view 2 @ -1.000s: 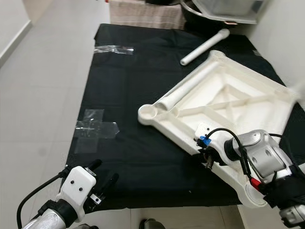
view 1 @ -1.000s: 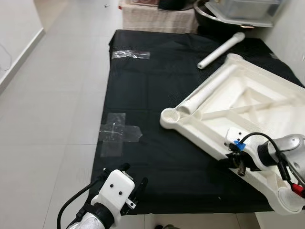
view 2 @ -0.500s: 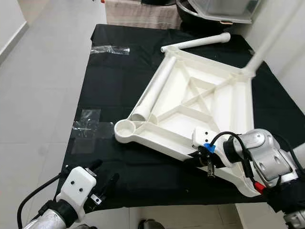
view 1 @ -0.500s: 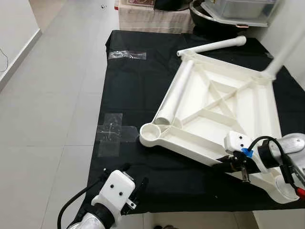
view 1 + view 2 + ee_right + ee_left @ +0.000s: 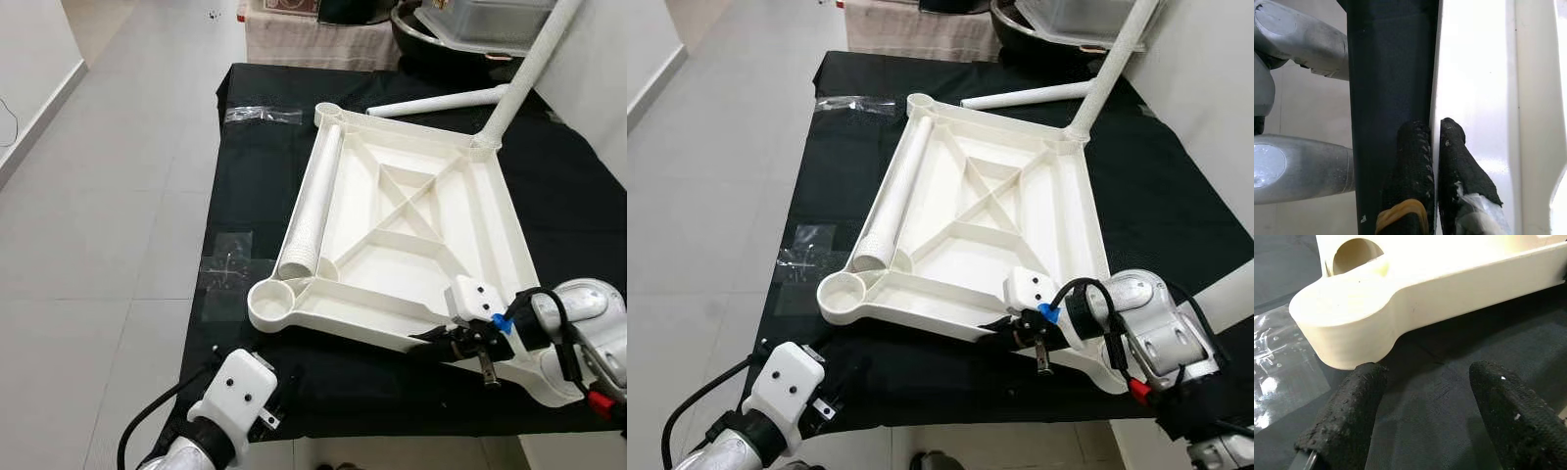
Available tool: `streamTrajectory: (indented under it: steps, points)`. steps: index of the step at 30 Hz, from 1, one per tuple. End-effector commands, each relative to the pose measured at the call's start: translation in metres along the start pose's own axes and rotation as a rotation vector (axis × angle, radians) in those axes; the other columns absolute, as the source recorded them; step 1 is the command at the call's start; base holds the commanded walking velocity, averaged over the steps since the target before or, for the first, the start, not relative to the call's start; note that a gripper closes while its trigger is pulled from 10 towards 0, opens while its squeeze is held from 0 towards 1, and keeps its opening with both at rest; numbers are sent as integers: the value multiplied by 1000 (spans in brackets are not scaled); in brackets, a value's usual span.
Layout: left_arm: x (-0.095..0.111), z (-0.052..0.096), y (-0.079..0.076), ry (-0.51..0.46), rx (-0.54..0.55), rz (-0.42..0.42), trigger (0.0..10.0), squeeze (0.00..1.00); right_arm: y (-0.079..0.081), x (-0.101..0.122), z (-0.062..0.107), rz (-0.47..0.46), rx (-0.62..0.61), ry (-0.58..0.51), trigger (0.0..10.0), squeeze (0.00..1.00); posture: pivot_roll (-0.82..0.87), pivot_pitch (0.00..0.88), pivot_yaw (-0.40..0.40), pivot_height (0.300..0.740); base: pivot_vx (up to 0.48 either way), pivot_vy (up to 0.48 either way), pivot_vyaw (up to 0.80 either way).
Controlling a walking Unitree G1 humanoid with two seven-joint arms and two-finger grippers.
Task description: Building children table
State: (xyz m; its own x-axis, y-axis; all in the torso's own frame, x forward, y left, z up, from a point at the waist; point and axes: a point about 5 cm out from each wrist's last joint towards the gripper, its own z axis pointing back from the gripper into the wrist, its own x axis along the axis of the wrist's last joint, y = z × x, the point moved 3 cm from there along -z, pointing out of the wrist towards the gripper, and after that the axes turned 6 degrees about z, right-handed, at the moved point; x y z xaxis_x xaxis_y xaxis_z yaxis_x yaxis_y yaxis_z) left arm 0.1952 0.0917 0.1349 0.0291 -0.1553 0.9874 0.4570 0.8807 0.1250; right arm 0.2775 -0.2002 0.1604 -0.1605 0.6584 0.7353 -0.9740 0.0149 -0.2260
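Lying upside down on the black mat (image 5: 265, 157), the white table top (image 5: 411, 235) has two legs (image 5: 524, 73) fitted upright. It may slip, since the right gripper (image 5: 1435, 147) pinches only its thin near edge. The left gripper (image 5: 1425, 401), fingers spread, hovers just beside the near corner socket (image 5: 272, 302).

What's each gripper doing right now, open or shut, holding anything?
Left gripper: open, empty, near the tabletop's corner socket.
Right gripper: shut on the tabletop's rim.
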Motion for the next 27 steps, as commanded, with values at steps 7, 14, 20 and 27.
streamTrajectory:
  steps: [7,14,20,27]
  points:
    - [-5,2,-1,20,-6,0,10000,0,3,2,9,164,91,12,0,0,51,129,-124,740,0,0,0]
    - [-6,1,-1,23,-12,-1,10000,0,13,-15,19,197,147,82,0,0,54,124,-119,740,0,0,0]
    - [-8,0,1,28,-13,-7,10000,0,11,-27,17,262,173,139,0,0,57,117,-118,740,0,0,0]
    - [-9,0,2,31,-12,-10,10000,0,0,-29,18,316,142,170,0,0,59,110,-117,740,0,0,0]
